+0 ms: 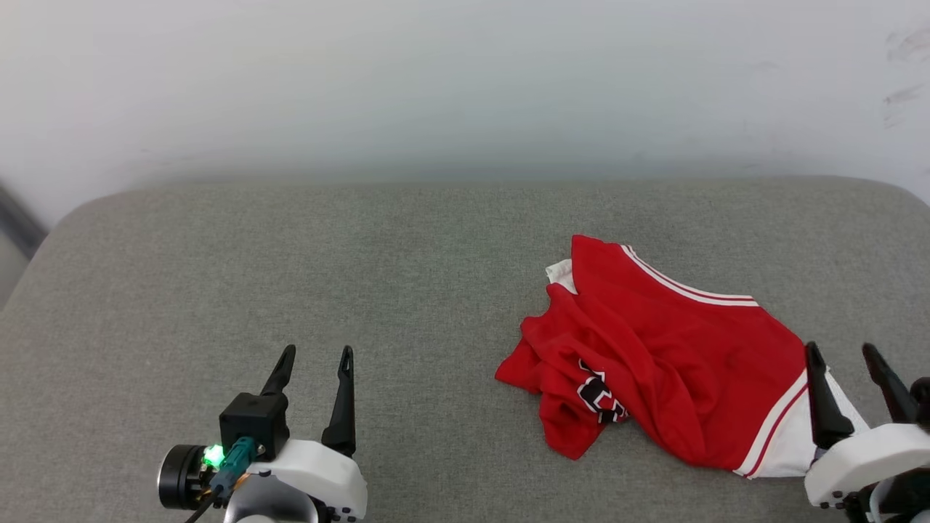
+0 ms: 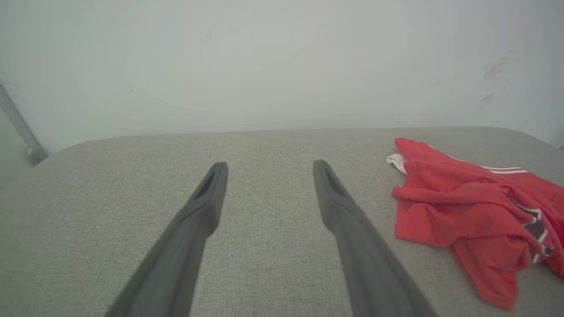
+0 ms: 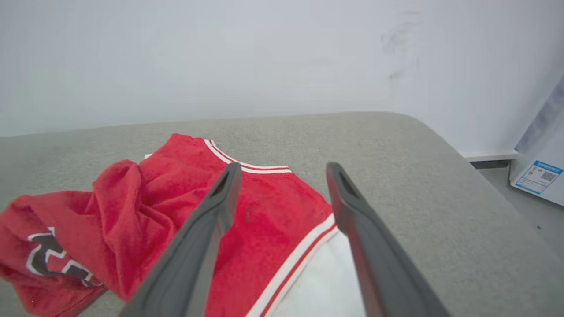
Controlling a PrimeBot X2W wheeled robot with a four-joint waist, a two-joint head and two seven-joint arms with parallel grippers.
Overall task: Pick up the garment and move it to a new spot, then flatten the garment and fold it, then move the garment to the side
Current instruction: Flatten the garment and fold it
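The garment [image 1: 654,356] is a red jersey with white sleeves and striped trim, lying crumpled on the right half of the grey cushion [image 1: 290,261]. Part of its black, white-outlined print shows on a fold near its front. My right gripper [image 1: 844,350] is open at the garment's right end, above the white sleeve, with nothing between its fingers. In the right wrist view the open right gripper [image 3: 282,167] hangs over the garment [image 3: 264,220]. My left gripper [image 1: 318,351] is open over bare cushion, far left of the garment. In the left wrist view the left gripper [image 2: 269,165] has the garment [image 2: 467,211] off to its right.
A pale wall [image 1: 465,87] rises behind the cushion. The cushion's rounded right edge drops to the floor, where a white box with a label [image 3: 539,176] stands. A grey bar [image 2: 17,127] leans at the far left.
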